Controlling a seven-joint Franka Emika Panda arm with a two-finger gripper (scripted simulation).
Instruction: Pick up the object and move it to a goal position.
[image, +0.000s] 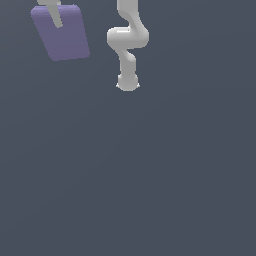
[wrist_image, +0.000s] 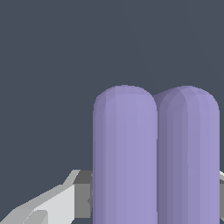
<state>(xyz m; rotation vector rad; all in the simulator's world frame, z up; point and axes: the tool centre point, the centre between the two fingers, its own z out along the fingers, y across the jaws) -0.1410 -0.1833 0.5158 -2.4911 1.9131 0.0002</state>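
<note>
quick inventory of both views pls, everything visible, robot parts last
block: 1, matte lavender-purple, rounded edges; at the exterior view's upper left, partly covered by a pale finger; in the wrist view it fills the lower right, with a groove running down its middle.
background surface: 1, flat dark slate grey, fills the rest of both views; no goal marker visible.
arm: 1, white-grey, top centre of the exterior view, narrowing to a rounded end.
gripper: 1, pale grey; jaws closed against the block's two sides, one finger clearly showing in the wrist view, the other only a sliver at the frame edge.
</note>
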